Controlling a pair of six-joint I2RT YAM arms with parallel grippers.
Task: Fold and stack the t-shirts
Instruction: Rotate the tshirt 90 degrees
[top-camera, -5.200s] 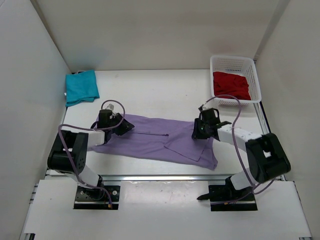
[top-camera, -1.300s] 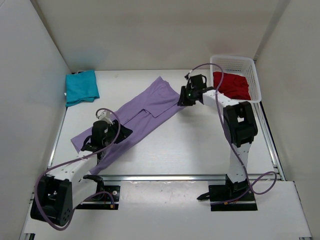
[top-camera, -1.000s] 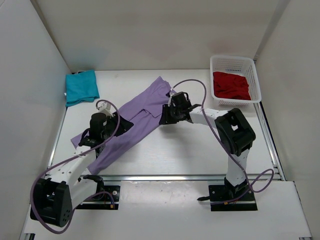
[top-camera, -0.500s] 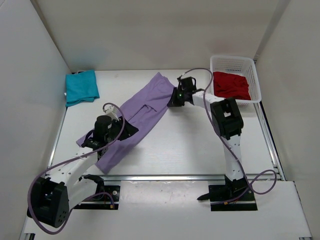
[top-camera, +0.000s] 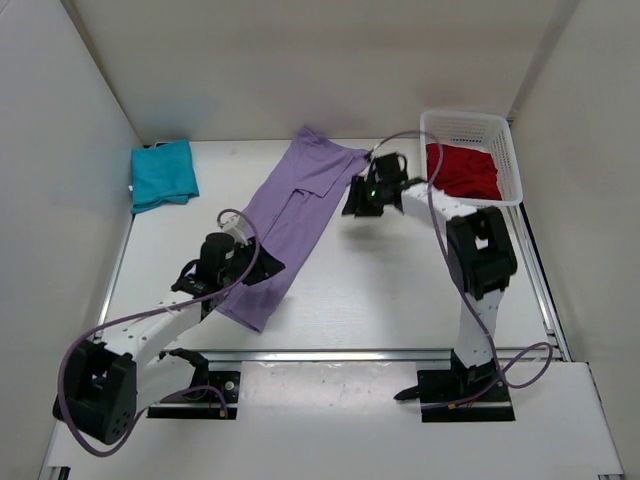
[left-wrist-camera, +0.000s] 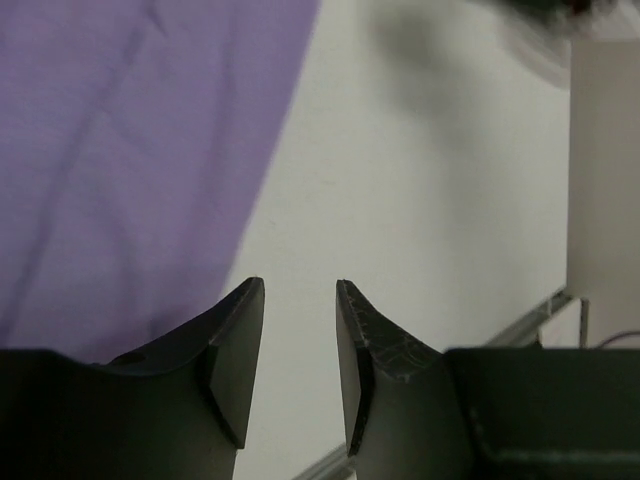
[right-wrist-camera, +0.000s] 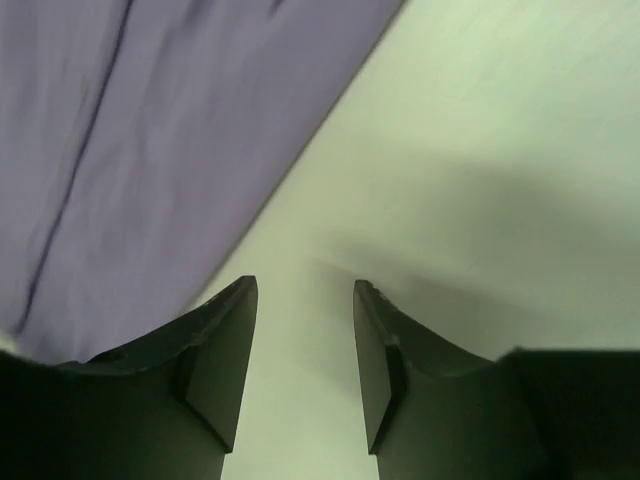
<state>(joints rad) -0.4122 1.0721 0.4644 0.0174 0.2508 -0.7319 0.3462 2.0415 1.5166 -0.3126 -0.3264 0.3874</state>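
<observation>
The pale lavender t-shirt (top-camera: 290, 215) lies stretched in a long diagonal strip from the back middle of the table to the near left. My left gripper (top-camera: 262, 268) hovers by the strip's near end, open, with only bare table between its fingers (left-wrist-camera: 236, 330); lavender cloth (left-wrist-camera: 130, 150) fills that view's upper left. My right gripper (top-camera: 356, 198) sits just right of the strip's far end, open and empty, with the cloth edge (right-wrist-camera: 170, 130) at its left. The teal t-shirt (top-camera: 163, 173) lies folded at the back left. The red t-shirt (top-camera: 462, 170) is bunched in the basket.
The white lattice basket (top-camera: 478, 127) stands at the back right corner. White walls close in the table on the left, back and right. A metal rail (top-camera: 330, 353) runs along the near edge, with both arm bases below it.
The right gripper has opened and let go of the lavender shirt's far end. The shirt has swung into a steeper diagonal reaching the back. The left gripper has shifted slightly right.
</observation>
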